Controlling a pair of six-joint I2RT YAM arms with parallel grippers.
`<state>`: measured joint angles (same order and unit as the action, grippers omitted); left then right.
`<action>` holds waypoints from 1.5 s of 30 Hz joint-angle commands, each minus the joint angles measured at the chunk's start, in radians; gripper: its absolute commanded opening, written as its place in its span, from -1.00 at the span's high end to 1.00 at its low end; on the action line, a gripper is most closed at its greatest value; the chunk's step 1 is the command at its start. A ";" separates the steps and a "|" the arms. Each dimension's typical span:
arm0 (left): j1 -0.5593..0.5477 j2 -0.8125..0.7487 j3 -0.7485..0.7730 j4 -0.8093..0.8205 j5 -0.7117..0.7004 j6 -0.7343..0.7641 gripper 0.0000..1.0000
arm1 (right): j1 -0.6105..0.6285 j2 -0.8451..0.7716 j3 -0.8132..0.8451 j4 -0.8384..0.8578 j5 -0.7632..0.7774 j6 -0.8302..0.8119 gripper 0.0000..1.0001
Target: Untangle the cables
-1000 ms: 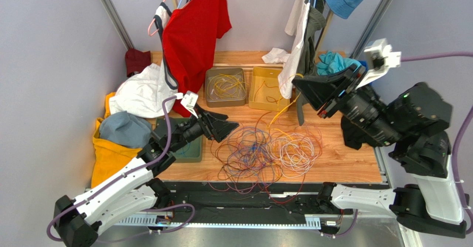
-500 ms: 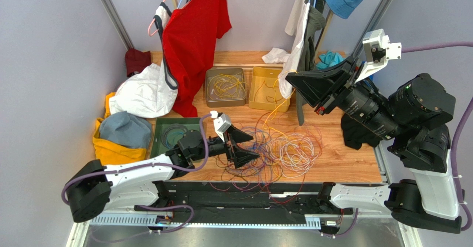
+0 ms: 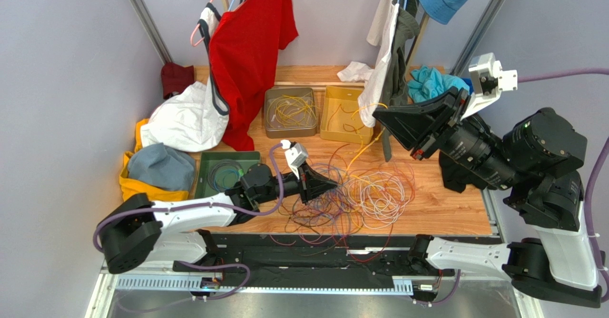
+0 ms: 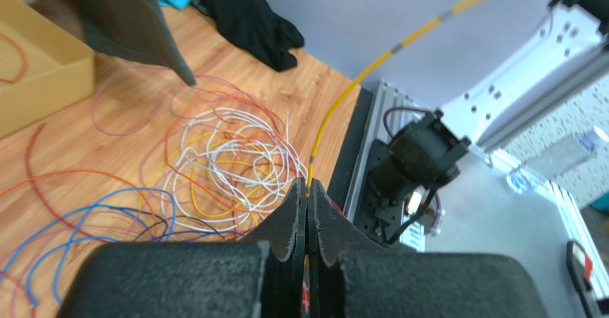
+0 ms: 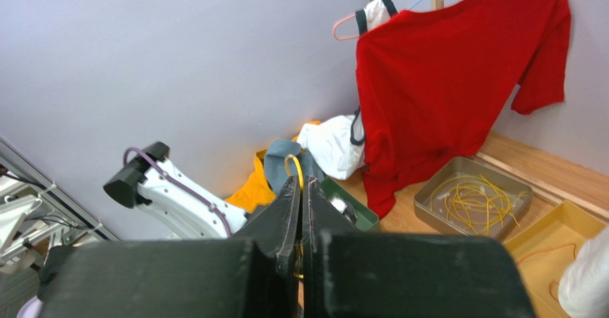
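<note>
Top view: cables [image 3: 357, 196] sit as a loose multi-colour tangle mid-table on the wood-grain table [image 3: 443, 204]. Left gripper [image 3: 330, 186] is low at the tangle's left edge. Right gripper [image 3: 379, 116] is raised, far right. A yellow cable [image 3: 364, 145] appears strung btwn them.
Left wrist: jaws pressed together, pinching the yellow cable [image 4: 343, 100].
Right wrist: jaws likewise pinch it.
Thin, light, floppy, smooth-jacketed wire, prob. snags. Grip one strand, clear of crossings.

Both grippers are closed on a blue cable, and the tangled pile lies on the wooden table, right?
Not quite: it is a yellow cable, not blue. The left wrist view shows it leaving the shut left gripper; the right gripper pinches yellow too. The pile does lie on the wooden table.
</note>
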<state>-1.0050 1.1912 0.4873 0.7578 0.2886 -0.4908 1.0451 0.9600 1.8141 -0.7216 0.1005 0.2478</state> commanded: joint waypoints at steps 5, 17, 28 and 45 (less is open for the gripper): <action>-0.001 -0.289 0.483 -0.762 -0.241 0.084 1.00 | 0.003 -0.263 -0.427 0.105 0.057 0.070 0.58; -0.001 -0.032 1.250 -1.377 -0.462 0.162 1.00 | 0.003 -0.497 -0.878 0.179 0.110 0.208 -0.01; 0.212 0.111 1.248 -1.436 -0.352 0.035 1.00 | 0.003 -0.503 -0.953 0.180 0.123 0.206 -0.06; 0.419 0.451 1.752 -1.528 -0.304 0.106 1.00 | 0.003 -0.609 -1.012 0.136 0.176 0.189 -0.05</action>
<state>-0.6167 1.5536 2.1185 -0.7387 -0.0383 -0.4175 1.0451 0.3714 0.7971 -0.5915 0.2428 0.4484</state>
